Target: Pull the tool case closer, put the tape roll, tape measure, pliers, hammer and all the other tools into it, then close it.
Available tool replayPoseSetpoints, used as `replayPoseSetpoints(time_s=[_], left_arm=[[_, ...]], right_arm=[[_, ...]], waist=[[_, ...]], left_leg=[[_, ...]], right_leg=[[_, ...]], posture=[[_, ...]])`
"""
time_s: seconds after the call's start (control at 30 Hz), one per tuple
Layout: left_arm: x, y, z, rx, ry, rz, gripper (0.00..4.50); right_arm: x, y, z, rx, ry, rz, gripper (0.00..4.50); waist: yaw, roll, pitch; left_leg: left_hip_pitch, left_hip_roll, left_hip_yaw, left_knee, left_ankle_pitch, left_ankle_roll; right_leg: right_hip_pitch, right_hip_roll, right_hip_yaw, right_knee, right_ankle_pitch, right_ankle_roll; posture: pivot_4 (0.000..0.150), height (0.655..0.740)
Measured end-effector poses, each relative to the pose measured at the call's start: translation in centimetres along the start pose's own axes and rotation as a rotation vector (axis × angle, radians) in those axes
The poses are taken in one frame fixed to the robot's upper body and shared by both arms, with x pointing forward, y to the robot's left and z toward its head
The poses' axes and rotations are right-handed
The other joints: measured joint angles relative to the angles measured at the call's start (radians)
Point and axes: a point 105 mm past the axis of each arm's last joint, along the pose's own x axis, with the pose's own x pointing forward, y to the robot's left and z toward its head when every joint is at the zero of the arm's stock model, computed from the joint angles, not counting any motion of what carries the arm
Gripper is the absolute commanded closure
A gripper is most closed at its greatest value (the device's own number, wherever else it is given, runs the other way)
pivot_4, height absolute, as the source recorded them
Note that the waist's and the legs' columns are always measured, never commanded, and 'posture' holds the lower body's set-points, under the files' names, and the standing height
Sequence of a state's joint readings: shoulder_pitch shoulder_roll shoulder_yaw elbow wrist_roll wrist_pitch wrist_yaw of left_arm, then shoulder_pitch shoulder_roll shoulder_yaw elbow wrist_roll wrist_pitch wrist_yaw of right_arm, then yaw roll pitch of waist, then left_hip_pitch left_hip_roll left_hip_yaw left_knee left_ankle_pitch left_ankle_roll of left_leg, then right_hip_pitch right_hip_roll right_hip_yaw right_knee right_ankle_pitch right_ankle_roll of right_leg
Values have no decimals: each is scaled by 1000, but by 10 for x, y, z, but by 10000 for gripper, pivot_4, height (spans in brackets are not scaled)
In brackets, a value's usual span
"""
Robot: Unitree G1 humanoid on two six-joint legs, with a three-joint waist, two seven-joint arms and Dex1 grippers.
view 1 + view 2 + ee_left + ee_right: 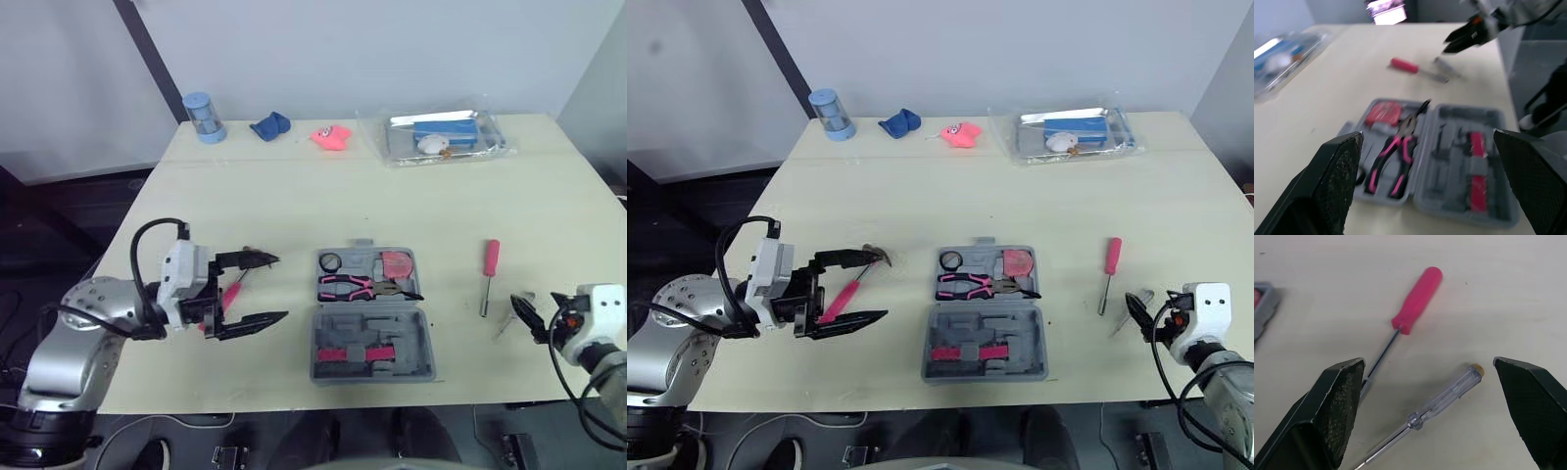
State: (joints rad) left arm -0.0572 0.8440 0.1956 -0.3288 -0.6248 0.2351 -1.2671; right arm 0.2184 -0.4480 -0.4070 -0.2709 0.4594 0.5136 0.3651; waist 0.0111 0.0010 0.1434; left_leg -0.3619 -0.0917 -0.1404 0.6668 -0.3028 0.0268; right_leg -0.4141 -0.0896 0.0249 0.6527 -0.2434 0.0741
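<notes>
The grey tool case (415,328) lies open at the table's front middle. In its far half sit pink-handled pliers (355,287), a red tape measure (396,262) and a small tape roll (330,261). My left gripper (281,288) is open just left of the case, its fingers well above a pink-handled hammer (841,301) that lies on the table. To the right of the case are a pink screwdriver (1415,301) and a clear tester screwdriver (1442,401). My right gripper (1427,363) hangs open over the clear one, near the front right edge.
Along the far edge stand a blue cylinder (204,117), a blue cloth (270,125), a pink toy (331,136) and a clear plastic tray (495,147) with items in it. The table's front edge runs close to the case and both grippers.
</notes>
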Motion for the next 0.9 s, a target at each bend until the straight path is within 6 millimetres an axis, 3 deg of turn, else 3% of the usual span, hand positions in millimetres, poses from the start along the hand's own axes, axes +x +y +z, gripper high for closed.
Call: replayPoseSetpoints(time_s=[0.17,0.43,0.53,0.63,0.7,0.77,0.83,0.9], left_arm=[[9,-3,19,54,-34,-62,0],[13,-5,33,88,-45,-108,0],[13,-6,33,80,-47,-113,0],[13,-6,32,71,-42,-114,0],[13,-6,33,68,-44,-116,0],[13,-7,33,66,-46,-117,0],[13,-8,33,67,-44,-124,0],[13,-11,33,65,-41,-133,0]], right_arm=[[7,7,-24,41,48,-97,791],[17,12,-37,75,68,-204,791],[17,11,-38,69,68,-222,8903],[16,11,-38,62,73,-227,21257],[12,12,-39,54,81,-219,32811],[11,13,-39,45,88,-213,37083],[7,13,-39,11,102,-189,44806],[2,15,-38,-23,109,-157,44806]], waist=[[0,1,0],[-6,1,1],[-11,1,1],[-16,1,1],[-22,1,1],[-23,1,1],[-22,1,1],[-23,1,1]], left_leg=[[0,0,0,0,0,0],[0,0,2,0,0,0],[0,0,2,0,0,0],[0,0,2,0,0,0],[0,0,2,0,0,0],[0,0,2,0,0,0],[0,-1,2,0,0,0],[0,0,2,0,0,0]], right_leg=[[0,1,0,0,0,0],[-2,3,0,2,0,0],[-2,3,0,2,0,0],[-2,4,0,2,0,0],[-2,4,0,2,0,0],[-2,4,0,2,0,0],[-2,3,0,2,0,0],[-2,4,0,2,0,0]], posture=[[1500,7400],[1500,7400],[1500,7400],[1500,7400],[1500,7400],[1500,7400],[1500,7400],[1500,7400]])
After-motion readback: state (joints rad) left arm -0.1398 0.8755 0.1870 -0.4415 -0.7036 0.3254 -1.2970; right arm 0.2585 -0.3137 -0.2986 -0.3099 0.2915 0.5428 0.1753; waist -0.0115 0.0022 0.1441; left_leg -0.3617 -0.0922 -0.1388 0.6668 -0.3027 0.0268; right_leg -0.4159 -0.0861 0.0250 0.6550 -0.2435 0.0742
